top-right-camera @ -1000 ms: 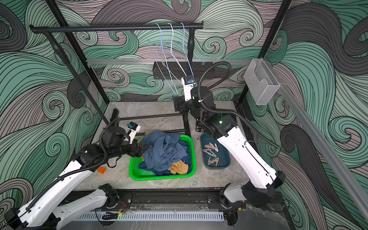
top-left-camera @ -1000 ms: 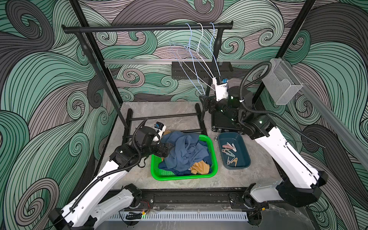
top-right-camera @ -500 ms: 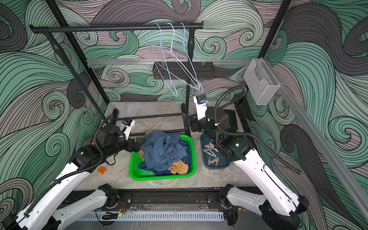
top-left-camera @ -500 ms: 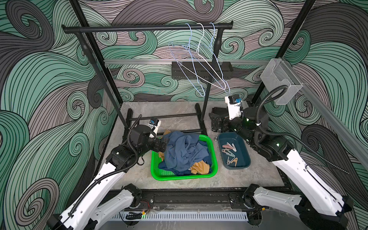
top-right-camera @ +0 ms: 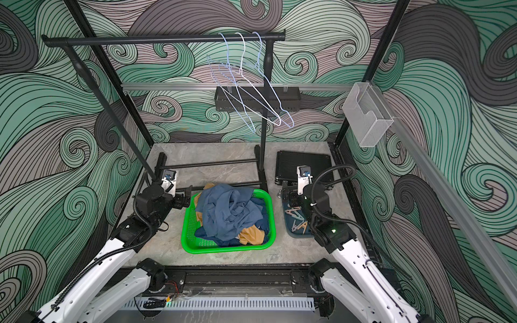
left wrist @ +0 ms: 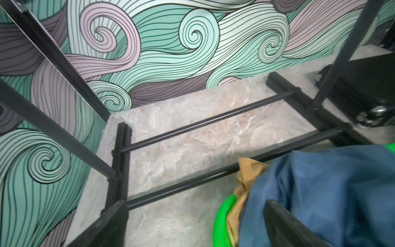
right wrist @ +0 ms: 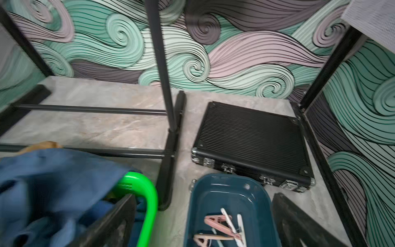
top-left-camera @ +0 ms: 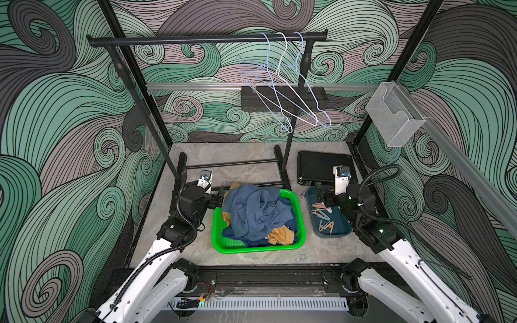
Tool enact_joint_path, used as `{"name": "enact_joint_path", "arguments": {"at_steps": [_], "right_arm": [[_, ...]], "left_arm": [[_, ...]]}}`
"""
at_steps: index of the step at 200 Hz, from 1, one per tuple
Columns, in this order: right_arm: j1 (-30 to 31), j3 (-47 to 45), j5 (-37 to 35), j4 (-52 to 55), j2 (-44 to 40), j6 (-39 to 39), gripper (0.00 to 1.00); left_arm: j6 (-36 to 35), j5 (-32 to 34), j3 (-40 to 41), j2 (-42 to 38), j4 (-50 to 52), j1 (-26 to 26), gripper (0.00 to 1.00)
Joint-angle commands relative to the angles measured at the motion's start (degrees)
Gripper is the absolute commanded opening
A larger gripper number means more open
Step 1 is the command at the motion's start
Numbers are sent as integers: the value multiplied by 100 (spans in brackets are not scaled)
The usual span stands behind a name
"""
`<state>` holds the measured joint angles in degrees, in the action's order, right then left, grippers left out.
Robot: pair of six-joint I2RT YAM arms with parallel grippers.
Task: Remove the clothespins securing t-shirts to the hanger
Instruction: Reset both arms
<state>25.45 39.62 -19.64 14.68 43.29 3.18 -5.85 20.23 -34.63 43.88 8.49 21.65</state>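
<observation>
While three thin wire hangers (top-left-camera: pixel 291 92) hang bare from the black metal rail (top-left-camera: pixel 195 39) in the upper centre of both top views, the t-shirts (top-left-camera: pixel 257 212) are found lower in the frame, crumpled into a soft heap of blue, navy and mustard cloth inside a green plastic basket (top-left-camera: pixel 256 249) with perforated walls and rounded corners. Just right of it, the clothespins (top-left-camera: pixel 321 221), small wedge-shaped plastic pegs in pink, tan and white, are piled in a smooth dark teal tray (top-left-camera: pixel 334 235). The left gripper (top-left-camera: pixel 221 195) is held at the left edge of the basket, just beside the heap, with its jaws spread and nothing between them. The right gripper (top-left-camera: pixel 321 193) is held over the far end of the tray, also spread and empty. Only by the right wrist view are the ribbed lid and chrome latches of the black case (right wrist: pixel 252 141) shown clearly. The veined, marble-like table (left wrist: pixel 181 149) is seen closest in the left wrist view. The hangers are shown by the top views alone.
</observation>
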Motion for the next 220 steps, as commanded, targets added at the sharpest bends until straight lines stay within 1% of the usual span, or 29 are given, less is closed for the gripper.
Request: {"name": "enact_joint_path", "arguments": {"at_steps": [1,17,31,48,72,95,104,111,121,135,148,158,164,170,180,186,197,214,220], "right_arm": [[-521,-724,-404,-1299,65,-290,99],[-1067,-1195,-437,-1899,315,-203,99],[-1454,-1598,-416,-2619,510,-130,99],[-1767,-1924,-431,-3325,726,-190,99],[-2125,-2110,-357,-3929,1166,-142,99],[-2176,-2133,-243,-4631,1918,-155,99],[-2176,-2117,-99,-4899,2210,-125,99],[-2176,-2099,-15,-5111,2459,-116,99],[-2168,-2131,5,-5549,2833,-107,99],[-2165,-2194,78,-6308,3321,-255,99],[-2176,-2205,284,-6593,3609,-270,99],[-2171,-2316,539,-7116,3904,-339,99],[-2176,-2392,686,-7470,4117,-393,99],[-2169,-2473,819,-7828,4367,-466,99],[-2152,-2545,890,-8582,4785,-565,99],[-2137,-2531,871,-8467,4729,-563,99],[-2140,-2392,841,-7766,4466,-517,99],[-2137,-2132,796,-7645,4684,-522,99],[-2140,-2048,811,-7389,4628,-503,99]], "left_arm": [[-480,475,300,403,-1226,-306,99],[-225,341,589,914,-1854,-684,99],[-39,286,756,1416,-2464,-902,99],[18,178,840,1900,-2923,-1071,99],[82,-10,1024,2461,-3571,-1300,99],[252,36,1241,2983,-4254,-1463,99],[138,37,1284,3153,-4582,-1484,99],[77,-90,1258,3221,-4654,-1503,99],[266,-177,1214,3404,-4807,-1618,99],[382,-273,1271,3716,-5241,-1714,99],[416,-307,1350,4115,-5712,-1822,99],[684,-229,1322,4212,-5586,-1912,99],[659,-115,1262,4337,-5684,-1927,99],[655,-51,1136,4412,-5566,-1928,99],[802,-235,961,4349,-5105,-2030,98],[859,-331,920,4310,-4937,-2078,98],[822,-353,916,4376,-5048,-2095,99],[849,-362,898,4354,-4977,-2103,99],[848,-370,899,4348,-4969,-2103,99]]}}
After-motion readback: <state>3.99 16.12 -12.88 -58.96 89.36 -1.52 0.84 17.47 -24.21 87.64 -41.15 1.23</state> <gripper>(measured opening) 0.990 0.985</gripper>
